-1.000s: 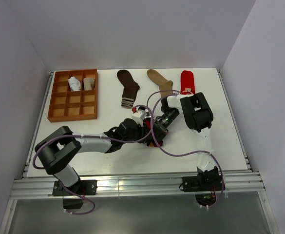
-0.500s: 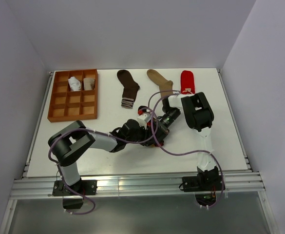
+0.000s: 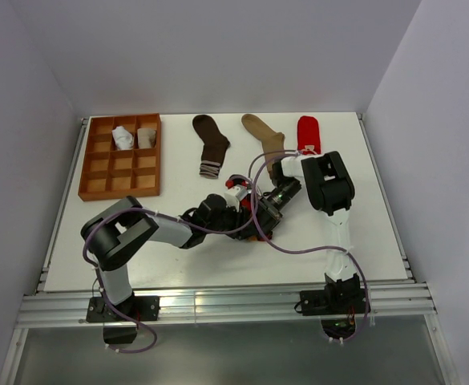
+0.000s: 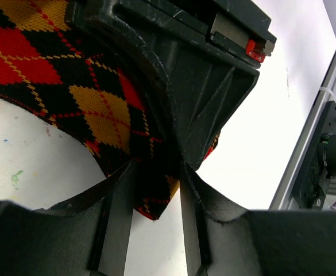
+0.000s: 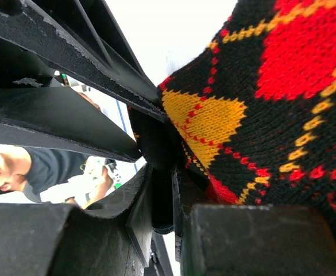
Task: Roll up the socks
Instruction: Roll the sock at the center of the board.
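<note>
The black-orange argyle sock lies at the table's middle, mostly hidden under both grippers in the top view. My left gripper is part open at one corner of it. My right gripper pinches the sock's dark edge between nearly closed fingers. The two grippers meet head to head over the sock. The dark brown sock, the tan sock and the red sock lie flat along the back.
The orange-brown gridded tray stands at the back left, with a rolled white sock and a rolled beige sock in its top compartments. The right gripper's black body fills the left wrist view.
The left arm's elbow has swung right and in towards the sock. Both grippers stay on the argyle sock and have hardly moved.
</note>
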Controlling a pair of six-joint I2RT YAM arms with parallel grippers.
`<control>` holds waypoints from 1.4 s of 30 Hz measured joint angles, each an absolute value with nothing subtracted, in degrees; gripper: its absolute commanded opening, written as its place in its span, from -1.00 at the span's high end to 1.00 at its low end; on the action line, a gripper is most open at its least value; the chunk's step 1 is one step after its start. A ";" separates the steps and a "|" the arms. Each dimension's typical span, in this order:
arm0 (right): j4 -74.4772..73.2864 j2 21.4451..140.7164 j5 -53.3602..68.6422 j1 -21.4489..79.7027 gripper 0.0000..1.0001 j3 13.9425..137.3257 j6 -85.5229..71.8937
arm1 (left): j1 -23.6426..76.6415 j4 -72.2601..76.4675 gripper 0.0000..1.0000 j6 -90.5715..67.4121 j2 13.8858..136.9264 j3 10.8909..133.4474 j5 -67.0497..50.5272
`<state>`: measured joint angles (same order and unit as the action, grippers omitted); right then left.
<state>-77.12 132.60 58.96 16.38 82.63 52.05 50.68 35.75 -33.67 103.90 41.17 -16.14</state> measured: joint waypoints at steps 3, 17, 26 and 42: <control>-76.95 132.60 58.89 16.19 0.78 81.97 51.13 | 50.63 35.81 0.17 -33.69 104.22 41.17 -17.02; -71.92 130.15 57.21 15.79 0.20 79.33 41.39 | 50.46 24.86 0.99 -38.72 104.88 46.81 -16.16; -62.89 120.33 50.83 15.79 -0.08 76.97 33.87 | 50.72 9.26 0.99 -42.76 105.27 54.52 -11.60; -46.15 95.92 40.05 10.92 -0.09 62.46 31.57 | 49.41 -2.68 0.99 -49.01 106.56 59.66 -14.44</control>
<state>-46.15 95.92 40.05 10.92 62.46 31.57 49.41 -2.68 -49.01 106.56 59.66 -14.44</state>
